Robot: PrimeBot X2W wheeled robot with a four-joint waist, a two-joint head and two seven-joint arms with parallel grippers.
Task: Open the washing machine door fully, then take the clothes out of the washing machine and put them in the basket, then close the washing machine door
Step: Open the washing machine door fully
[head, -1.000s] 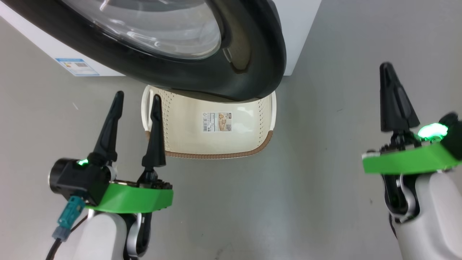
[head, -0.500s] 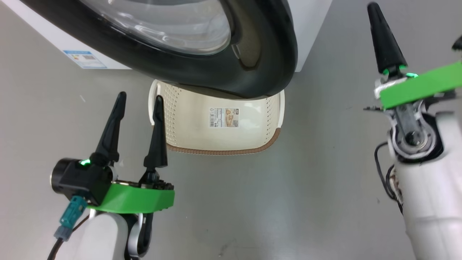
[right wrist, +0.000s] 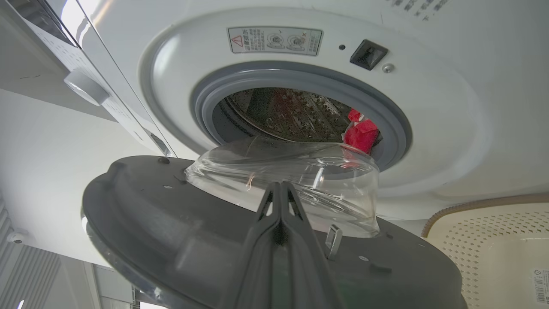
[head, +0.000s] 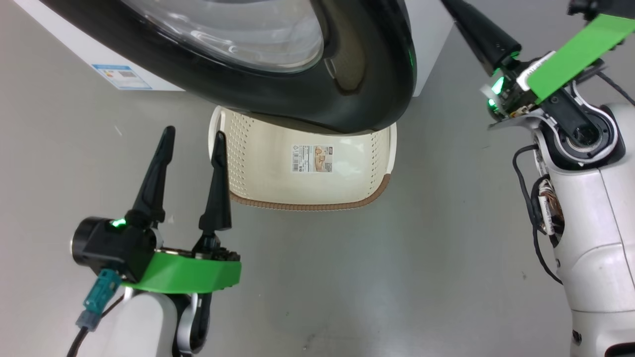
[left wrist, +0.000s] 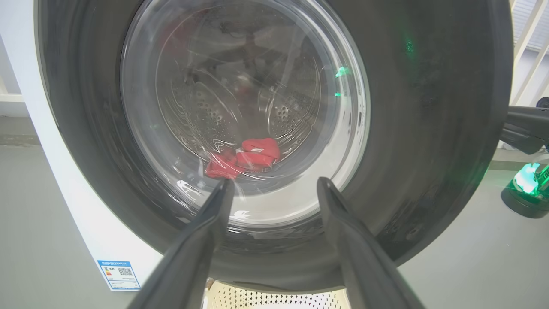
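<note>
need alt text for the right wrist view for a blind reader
The right gripper, fingers shut, points at the grey inner face of the partly open door and its glass bowl. Behind it, red clothes lie in the washing machine drum; a basket corner shows lower right.

In the head view the washing machine door (head: pixel 347 99) runs off the top edge and covers the far end of the basket (head: pixel 307 193) and most of the washing machine (head: pixel 426 44) behind it. The right gripper (head: pixel 459 12) is cut off there too, its tips out of frame. Print on the blue label (head: pixel 121 77) and the barcode sticker (head: pixel 312 158) is too small to read (likewise the warning sticker (right wrist: pixel 274 40) by the drum opening). From the left wrist, reflections in the glass blur the clothes (left wrist: pixel 242 159). From the right wrist, the door's glass bowl and the grey seal (right wrist: pixel 300 75) hide part of them, and the picture's corner crops the basket.
</note>
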